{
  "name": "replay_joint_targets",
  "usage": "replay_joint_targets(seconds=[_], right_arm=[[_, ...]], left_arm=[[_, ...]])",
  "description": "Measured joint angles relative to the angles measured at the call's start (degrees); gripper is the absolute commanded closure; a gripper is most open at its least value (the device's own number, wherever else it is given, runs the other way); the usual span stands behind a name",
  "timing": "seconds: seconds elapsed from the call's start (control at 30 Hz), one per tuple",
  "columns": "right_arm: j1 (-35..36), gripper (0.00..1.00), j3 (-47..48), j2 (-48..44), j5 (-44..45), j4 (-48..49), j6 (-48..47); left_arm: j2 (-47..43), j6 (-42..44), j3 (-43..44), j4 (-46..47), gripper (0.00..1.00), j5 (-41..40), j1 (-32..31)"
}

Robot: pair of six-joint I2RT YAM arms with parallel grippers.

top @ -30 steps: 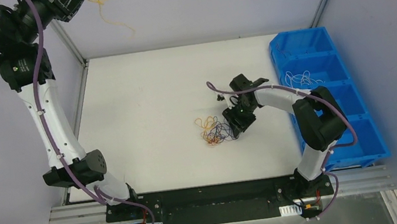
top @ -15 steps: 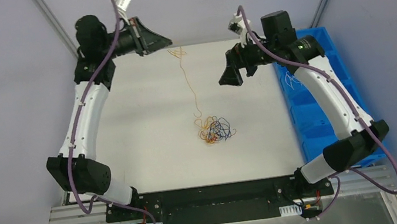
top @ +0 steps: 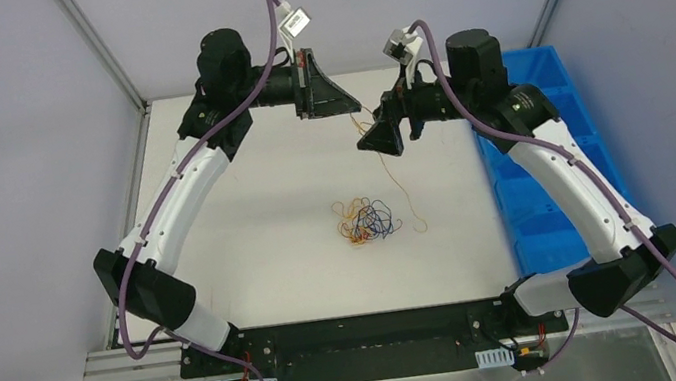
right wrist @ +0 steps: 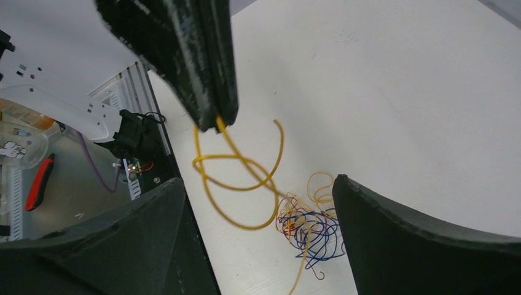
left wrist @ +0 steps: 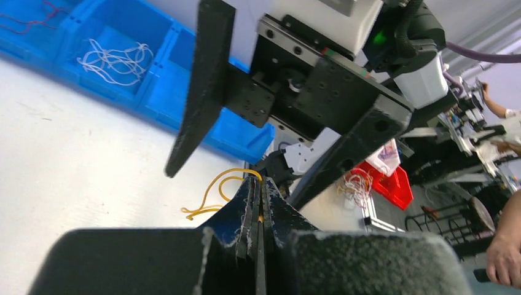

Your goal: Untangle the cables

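Note:
A clump of tangled cables (top: 367, 221), orange, blue and red, lies mid-table and shows again in the right wrist view (right wrist: 310, 228). One orange cable (top: 393, 177) rises from beside the clump to my left gripper (top: 354, 107), which is shut on its looped upper end (left wrist: 215, 187) high over the far side of the table. My right gripper (top: 381, 133) stands open just right of it, facing it. In the right wrist view the orange loops (right wrist: 236, 178) hang between the right gripper's (right wrist: 258, 181) spread fingers, touching neither, under the left fingertips (right wrist: 212, 104).
A blue compartment bin (top: 529, 212) runs along the table's right edge. One compartment holds white wires (left wrist: 113, 58) and another holds reddish wires (left wrist: 24, 18). Grey walls and metal frame posts close off the back and sides.
My left arm swung from the far left corner to centre, carrying the orange cable's end; its tail now trails right of the clump. My right arm rose off the clump and opened.

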Motion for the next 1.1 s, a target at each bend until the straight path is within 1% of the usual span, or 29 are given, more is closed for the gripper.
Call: replay_joint_targets(seconds=[0.03,0.07,0.1,0.13,0.17,0.2,0.23,0.27,0.3,0.33,0.37,0.4,0.43,0.53,0.57,0.6,0.73,0.9,1.0,1.1], right_arm=[[0.1,0.24,-0.4,0.0,0.5,0.5,0.1],[0.3,0.39,-1.0,0.0,1.2,1.5,0.3],[0.5,0.73,-1.2,0.0,1.7,2.1,0.3],[0.8,0.96,-1.5,-0.2,2.1,3.0,0.3],[1.0,1.00,-1.6,-0.3,2.4,3.5,0.3],[1.3,1.00,-1.6,-0.5,2.6,3.8,0.7],[1.4,1.00,-1.6,-0.9,2.8,3.7,0.6],[1.6,1.00,-1.6,-1.5,3.2,3.3,0.4],[1.6,1.00,-1.6,-2.2,3.7,2.9,0.1],[1.2,1.00,-1.6,-3.1,4.1,2.1,-0.3],[0.5,1.00,-1.6,-4.0,4.2,1.3,-0.6],[-1.1,1.00,-1.5,-5.2,4.0,-0.3,-1.2],[-3.3,1.00,-1.4,-6.6,4.0,-2.2,-2.2],[-13.0,1.00,-1.1,-11.0,4.4,-9.5,-6.7],[-15.1,1.00,-1.1,-12.5,4.7,-12.0,-8.4],[-19.9,1.00,-1.1,-13.8,4.9,-14.4,-10.0],[-32.0,1.00,-1.1,-17.0,4.0,-20.5,-16.1],[-46.1,1.00,-1.9,-15.8,1.8,-22.8,-23.7],[-54.5,1.00,-2.3,-12.1,0.0,-22.8,-28.2],[-61.1,1.00,-4.1,-8.1,-1.2,-21.6,-32.3]], left_arm=[[0.2,0.0,0.1,0.1,1.00,0.2,-0.6],[0.5,0.0,0.3,0.1,1.00,0.4,-1.2],[0.7,0.0,0.5,0.2,1.00,0.7,-1.6],[0.9,0.0,0.7,0.2,1.00,0.8,-2.0],[1.2,-0.1,0.9,0.3,1.00,0.8,-2.3],[1.5,-0.1,1.2,0.3,0.90,0.8,-2.6],[1.8,-0.1,1.6,0.4,0.68,0.7,-2.6],[2.2,-0.3,2.2,0.4,0.50,0.6,-2.8],[2.4,0.2,2.5,0.4,0.36,0.3,-2.8],[2.7,0.0,3.1,0.0,0.26,-0.3,-2.8],[2.8,0.6,3.5,-0.3,0.13,-0.9,-2.8],[2.9,0.8,3.9,-1.0,0.03,-1.6,-2.3],[2.9,1.6,4.3,-1.9,0.01,-2.3,-2.0],[2.9,4.5,5.1,-4.5,0.01,-4.8,-0.1],[2.9,5.6,5.1,-5.5,0.01,-5.5,0.7],[2.9,6.5,5.0,-6.0,0.01,-6.3,1.5],[2.6,10.6,2.1,-7.6,0.01,-11.0,4.0],[2.4,14.9,-3.7,-9.7,0.01,-17.5,4.0],[2.1,17.0,-6.6,-10.4,0.01,-20.9,3.9],[1.0,19.5,-9.3,-11.1,0.01,-24.1,3.9]])
